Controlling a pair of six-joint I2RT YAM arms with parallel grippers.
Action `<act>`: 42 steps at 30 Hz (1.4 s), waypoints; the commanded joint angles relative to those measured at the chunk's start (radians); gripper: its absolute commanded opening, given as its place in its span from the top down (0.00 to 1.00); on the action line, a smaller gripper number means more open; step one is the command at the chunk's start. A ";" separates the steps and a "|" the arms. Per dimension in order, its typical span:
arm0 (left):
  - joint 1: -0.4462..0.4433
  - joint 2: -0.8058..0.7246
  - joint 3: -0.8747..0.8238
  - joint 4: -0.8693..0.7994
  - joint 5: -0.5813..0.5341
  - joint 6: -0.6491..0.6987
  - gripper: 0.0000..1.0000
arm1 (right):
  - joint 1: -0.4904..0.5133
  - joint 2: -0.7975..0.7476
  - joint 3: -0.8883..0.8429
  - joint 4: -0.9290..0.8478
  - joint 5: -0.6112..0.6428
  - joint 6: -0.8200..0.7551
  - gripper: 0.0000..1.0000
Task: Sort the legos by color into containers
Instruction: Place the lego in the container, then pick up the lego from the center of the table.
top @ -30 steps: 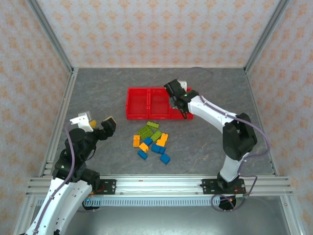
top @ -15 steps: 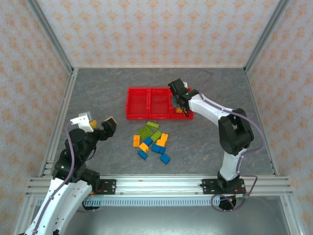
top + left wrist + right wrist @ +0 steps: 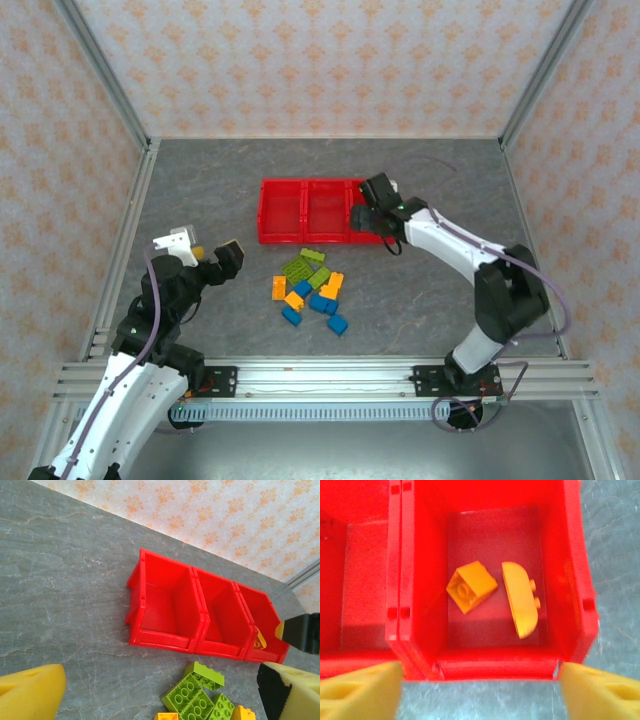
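On the grey table (image 3: 200,180), the right gripper (image 3: 480,680) hangs spread and empty over the right bin (image 3: 572,580), two orange bricks (image 3: 471,586) inside. The left gripper (image 3: 205,255) is spread, empty. Best to lift straight clear before reaching for the pile (image 3: 310,285).

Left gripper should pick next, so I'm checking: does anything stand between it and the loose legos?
Nothing visible does. The left gripper, jaws open, faces only bare table up to the loose legos.

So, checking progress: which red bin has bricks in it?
The right-end bin, below the right gripper: two orange bricks inside; the other two bins are bare.
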 commanded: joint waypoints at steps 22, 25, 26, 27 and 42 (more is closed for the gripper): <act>-0.011 -0.080 0.005 0.031 0.010 0.007 0.01 | 0.232 -0.044 -0.164 0.012 -0.118 0.286 0.01; -0.011 -0.135 -0.010 0.052 0.009 0.010 0.01 | 0.251 -0.001 -0.134 0.001 -0.116 0.300 0.02; -0.011 -0.152 -0.017 0.059 0.006 0.010 0.01 | 0.256 0.013 -0.118 -0.010 -0.115 0.308 0.03; -0.011 -0.166 -0.019 0.061 0.000 0.008 0.01 | 0.265 0.026 -0.107 -0.016 -0.112 0.313 0.03; -0.011 -0.186 -0.027 0.093 0.165 0.027 0.01 | 0.311 0.083 -0.082 -0.049 -0.073 0.343 0.24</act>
